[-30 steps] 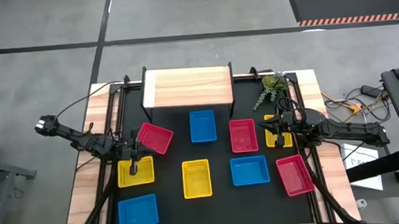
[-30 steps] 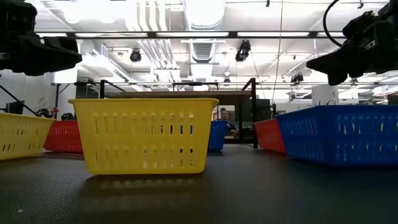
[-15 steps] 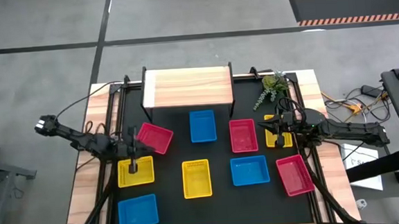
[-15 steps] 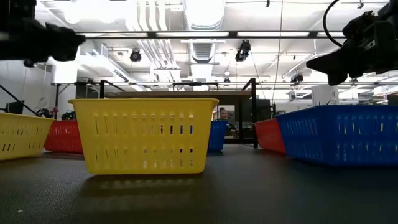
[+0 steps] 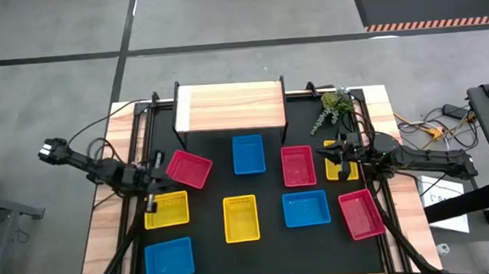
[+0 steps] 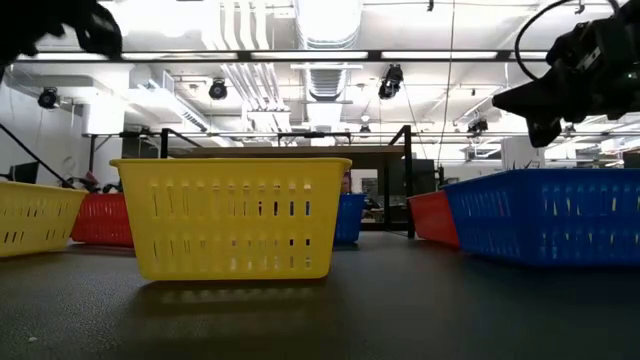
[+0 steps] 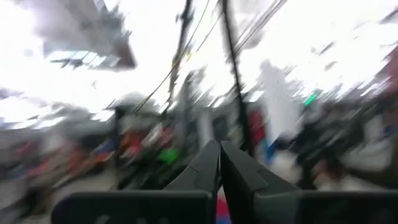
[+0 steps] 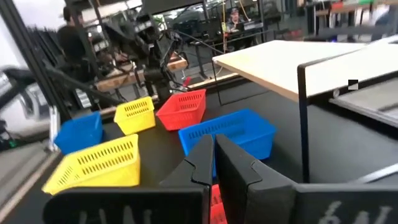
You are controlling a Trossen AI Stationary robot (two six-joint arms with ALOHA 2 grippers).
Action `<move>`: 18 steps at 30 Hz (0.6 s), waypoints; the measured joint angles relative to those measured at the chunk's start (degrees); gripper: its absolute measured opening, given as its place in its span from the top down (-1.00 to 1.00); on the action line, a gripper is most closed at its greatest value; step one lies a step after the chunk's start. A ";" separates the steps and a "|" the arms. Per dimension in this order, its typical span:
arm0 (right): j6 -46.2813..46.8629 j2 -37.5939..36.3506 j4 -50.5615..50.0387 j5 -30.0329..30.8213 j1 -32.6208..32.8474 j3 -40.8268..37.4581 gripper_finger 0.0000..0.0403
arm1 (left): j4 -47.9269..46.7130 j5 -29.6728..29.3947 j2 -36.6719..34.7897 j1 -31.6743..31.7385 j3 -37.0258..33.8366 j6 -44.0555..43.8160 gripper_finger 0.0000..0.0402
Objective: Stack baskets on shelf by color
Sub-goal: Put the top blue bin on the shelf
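Nine baskets lie on the black table in front of the wood-topped shelf [image 5: 230, 106]: red [image 5: 189, 168], blue [image 5: 248, 153], red [image 5: 298, 165], yellow [image 5: 332, 171] partly under my right arm, yellow [image 5: 166, 210], yellow [image 5: 240, 218], blue [image 5: 306, 208], red [image 5: 361, 214] and blue [image 5: 169, 259]. My left gripper [image 5: 152, 183] is shut and empty, raised between the left red basket and the left yellow one; it also shows in its wrist view [image 7: 219, 144]. My right gripper [image 5: 334, 158] is shut and empty above the right yellow basket; it also shows in its wrist view [image 8: 214, 138].
A small green plant [image 5: 334, 106] stands at the far right corner beside the shelf. The shelf's black legs [image 8: 303, 118] rise just ahead of my right gripper. Cables trail off both sides of the table. People stand in the room beyond.
My left gripper has risen and drawn back from over the left yellow basket toward the table's left and far edges, staying shut and empty. The baskets have kept still.
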 joint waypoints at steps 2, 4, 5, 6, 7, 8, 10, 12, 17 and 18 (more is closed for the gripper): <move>-1.52 0.00 -0.03 0.00 0.00 0.00 0.96 | 4.71 5.38 2.21 -0.01 -0.02 -0.29 1.00; -1.63 0.00 -0.06 0.00 0.00 0.00 0.96 | 7.97 10.21 4.22 -0.02 -0.02 -0.09 1.00; -1.42 0.00 -0.06 0.00 0.00 0.00 0.96 | 9.62 11.68 5.27 -0.02 -0.02 -0.03 1.00; -1.10 0.00 -0.06 0.00 0.00 0.00 0.96 | 11.02 12.36 6.28 -0.02 -0.02 -0.08 1.00; -0.51 0.00 0.00 0.02 0.00 0.00 0.96 | 12.30 12.47 7.16 0.00 -0.02 -0.35 1.00; -0.31 0.00 0.01 0.02 0.00 0.00 0.96 | 13.46 12.43 7.95 0.00 -0.02 -0.46 1.00; -1.51 0.01 0.63 0.77 -0.02 0.00 0.96 | 16.42 12.43 9.46 -0.02 -0.02 -0.47 1.00; -2.85 0.11 4.10 1.47 0.00 0.00 0.96 | 18.46 12.43 10.67 -0.02 -0.02 -0.17 1.00; -5.49 1.81 15.83 -0.26 0.13 0.00 0.96 | 19.49 12.47 12.60 -0.02 0.57 4.58 1.00; -6.18 2.59 18.21 -1.10 0.13 -0.01 0.96 | 19.32 12.46 12.94 -0.02 1.06 4.61 1.00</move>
